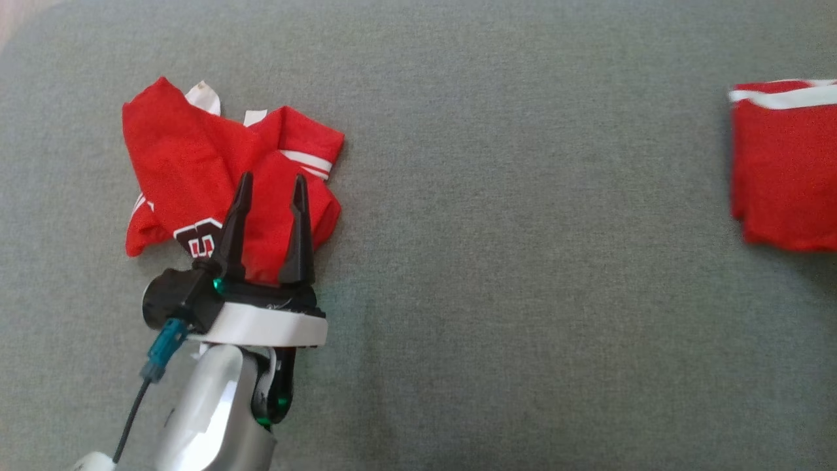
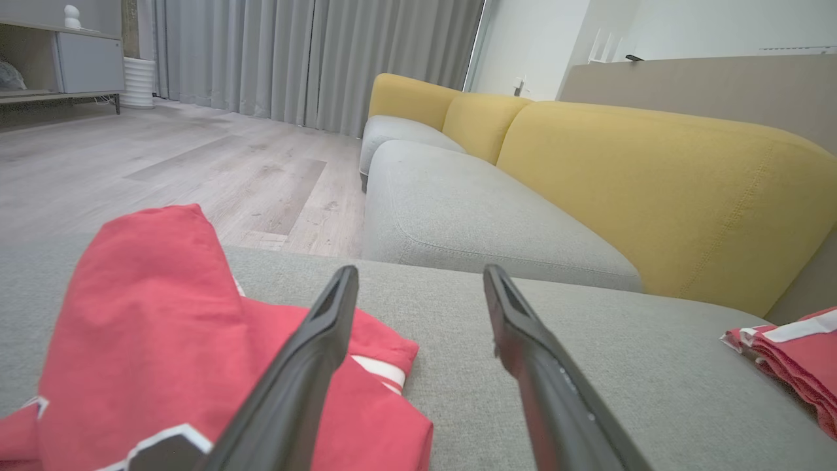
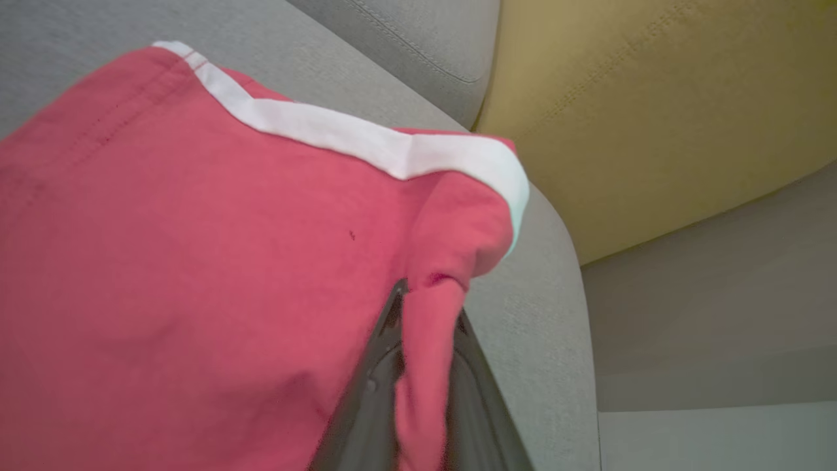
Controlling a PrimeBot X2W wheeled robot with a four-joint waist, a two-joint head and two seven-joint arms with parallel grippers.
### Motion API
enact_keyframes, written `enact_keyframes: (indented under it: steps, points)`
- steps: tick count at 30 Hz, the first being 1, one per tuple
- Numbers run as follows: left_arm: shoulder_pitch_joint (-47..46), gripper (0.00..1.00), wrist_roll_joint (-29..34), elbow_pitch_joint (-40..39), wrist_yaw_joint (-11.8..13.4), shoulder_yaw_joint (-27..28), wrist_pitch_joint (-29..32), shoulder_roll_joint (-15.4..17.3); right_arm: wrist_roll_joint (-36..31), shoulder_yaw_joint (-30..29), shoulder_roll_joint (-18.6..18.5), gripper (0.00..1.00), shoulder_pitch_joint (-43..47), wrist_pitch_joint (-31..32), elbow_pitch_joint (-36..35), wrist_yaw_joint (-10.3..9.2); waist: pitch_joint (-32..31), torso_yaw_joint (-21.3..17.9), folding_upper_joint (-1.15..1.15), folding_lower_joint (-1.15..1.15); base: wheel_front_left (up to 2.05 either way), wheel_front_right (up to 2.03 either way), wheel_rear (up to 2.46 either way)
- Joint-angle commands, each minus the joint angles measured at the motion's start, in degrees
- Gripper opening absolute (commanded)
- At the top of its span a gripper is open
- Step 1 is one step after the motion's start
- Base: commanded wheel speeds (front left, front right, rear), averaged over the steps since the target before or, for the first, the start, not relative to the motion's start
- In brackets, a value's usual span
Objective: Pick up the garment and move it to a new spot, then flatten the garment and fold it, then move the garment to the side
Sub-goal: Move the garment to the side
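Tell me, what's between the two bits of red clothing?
Just bare grey cushion, seen in the head view, between the crumpled garment and the folded garment.

— What's on your right wrist feed?

— I see a red fabric garment (image 3: 196,261) across the left and centre of the frame. Its white trim band (image 3: 340,134) runs from the upper left toward the middle.

— And the grip?

— At bottom centre my right gripper (image 3: 426,304) has a narrow fold pinched between its dark fingers (image 3: 363,399). Behind it lies a grey upholstered seat cushion (image 3: 543,340), and at upper right there's a mustard-yellow padded backrest (image 3: 654,118).
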Motion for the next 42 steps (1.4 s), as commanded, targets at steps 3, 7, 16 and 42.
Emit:
enact_keyframes:
  steps: [3,7,16,42]
  points:
    - [-1.1,1.0,0.63,-2.24,-0.65,2.6,-0.29,0.44,1.12,-1.61,-5.06,0.0,-0.09,0.44,-0.84,-0.04,1.06,0.41,0.0,0.0,0.0,0.0,0.0]
    - [-1.19,1.0,0.71,-2.38,-0.76,2.83,-0.29,0.44,1.07,-3.05,-5.86,0.0,-0.27,1.07,-0.97,-0.04,1.61,0.36,0.0,0.0,0.0,0.0,0.0]
    - [-1.87,1.0,0.8,-2.63,-0.82,2.9,-0.29,0.44,-0.94,-7.61,-4.89,0.0,0.0,2.09,-2.73,-0.04,3.41,-0.29,0.0,0.0,0.0,0.0,0.0]
    - [1.37,1.0,-0.22,-3.68,0.26,3.82,-0.29,0.44,-1.38,-19.02,10.52,1.0,4.68,1.5,-20.51,-0.04,-7.44,-1.23,0.0,0.0,0.0,0.0,0.0]
